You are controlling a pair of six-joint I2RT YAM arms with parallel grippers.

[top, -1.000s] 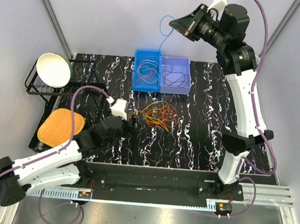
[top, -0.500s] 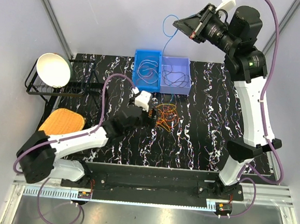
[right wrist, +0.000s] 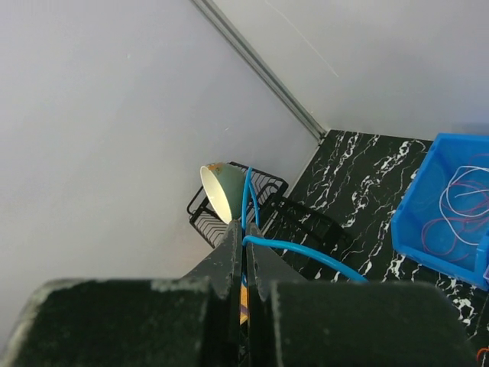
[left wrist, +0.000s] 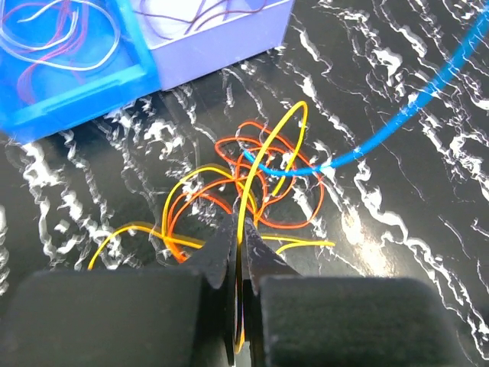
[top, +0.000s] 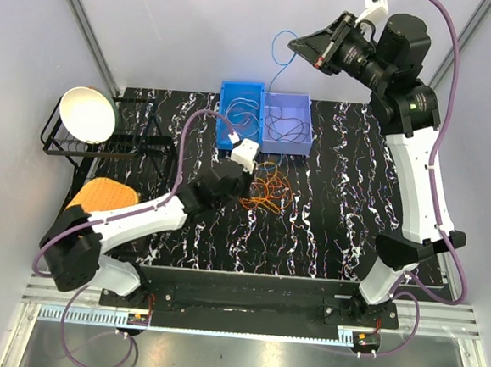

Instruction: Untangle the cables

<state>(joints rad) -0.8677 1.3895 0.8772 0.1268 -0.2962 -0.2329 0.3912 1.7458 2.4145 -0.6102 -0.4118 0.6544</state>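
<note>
Left gripper (left wrist: 238,233): fingers pressed together on a yellow cable (left wrist: 248,176), at the near left edge of the tangle.
Tangle (top: 264,189): orange and yellow loops on the table (top: 327,224), just near the two trays.
Right gripper (right wrist: 244,241): high above the far edge of the table, pinching a blue cable (right wrist: 306,256).
Blue line: it hangs from those fingers down into the tangle and crosses the orange loops.
Blue tray (top: 240,115): just beyond the tangle, with thin white and red loops inside.
Pale purple tray (top: 286,123): touching its right side, with dark loops inside.
</note>
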